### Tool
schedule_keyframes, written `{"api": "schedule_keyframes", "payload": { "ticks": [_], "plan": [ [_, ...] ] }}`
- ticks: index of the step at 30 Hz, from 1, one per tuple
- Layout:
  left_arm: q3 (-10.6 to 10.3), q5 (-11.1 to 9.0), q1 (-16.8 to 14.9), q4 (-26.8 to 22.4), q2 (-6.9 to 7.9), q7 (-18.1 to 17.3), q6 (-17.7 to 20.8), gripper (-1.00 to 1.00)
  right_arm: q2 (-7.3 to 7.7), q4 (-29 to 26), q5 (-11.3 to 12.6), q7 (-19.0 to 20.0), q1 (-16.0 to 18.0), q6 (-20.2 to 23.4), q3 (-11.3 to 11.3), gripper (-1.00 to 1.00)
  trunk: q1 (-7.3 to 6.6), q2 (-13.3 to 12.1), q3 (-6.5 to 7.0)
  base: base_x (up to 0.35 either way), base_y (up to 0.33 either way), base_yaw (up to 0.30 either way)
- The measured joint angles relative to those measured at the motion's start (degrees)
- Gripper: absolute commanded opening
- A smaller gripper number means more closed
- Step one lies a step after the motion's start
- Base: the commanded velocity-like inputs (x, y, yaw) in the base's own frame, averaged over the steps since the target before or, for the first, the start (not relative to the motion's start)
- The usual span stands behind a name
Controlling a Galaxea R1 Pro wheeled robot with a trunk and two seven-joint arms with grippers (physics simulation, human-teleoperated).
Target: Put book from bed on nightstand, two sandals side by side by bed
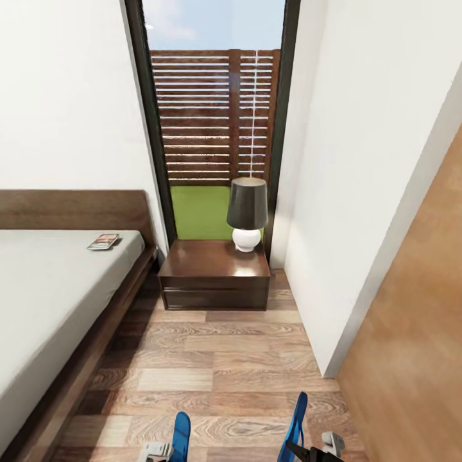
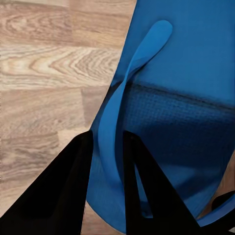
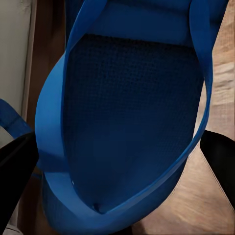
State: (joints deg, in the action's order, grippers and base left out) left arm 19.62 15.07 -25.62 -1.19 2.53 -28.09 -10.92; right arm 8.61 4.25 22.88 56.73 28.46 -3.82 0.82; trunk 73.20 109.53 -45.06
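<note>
Looking down the narrow aisle of the bedroom, the head camera had the bed along the left, with its pale mattress and dark wooden frame. On that mattress, up near the headboard, lay the book, flat and close to the mattress edge. Straight ahead stood the nightstand against a tall window, just beside the bed's head end, and a lamp with a dark shade and white base sat on its back right corner.

Both sandals were off the wood-plank floor at the bottom of the frame. The left gripper had its dark fingers clenched either side of a thin strap on the left sandal, so that one was held by the strap. The right gripper had a finger on each side of the right sandal, wrapped around the sole, gripping it. Both sandals stood roughly on edge, apart from each other.
</note>
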Motion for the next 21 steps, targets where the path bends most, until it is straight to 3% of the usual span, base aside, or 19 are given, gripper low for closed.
{"api": "schedule_keyframes", "payload": {
  "ticks": [13, 21],
  "plan": [
    [-0.01, 0.0, 0.0, 0.0, 0.0, -0.01, 0.0, -1.0, 0.0, 0.01, 0.0, -0.01, 0.0, 0.0, 0.01, -1.0, 0.0, 0.0, 0.0, 0.316, -0.072, 0.0],
    [0.0, 0.0, 0.0, 0.0, 0.0, -0.05, 0.0, -1.0, 0.0, 0.0, 0.0, 0.0, 0.0, 0.0, 0.0, -1.0, 0.01, 0.0, 0.0, 0.219, -0.101, 0.0]
  ]
}}
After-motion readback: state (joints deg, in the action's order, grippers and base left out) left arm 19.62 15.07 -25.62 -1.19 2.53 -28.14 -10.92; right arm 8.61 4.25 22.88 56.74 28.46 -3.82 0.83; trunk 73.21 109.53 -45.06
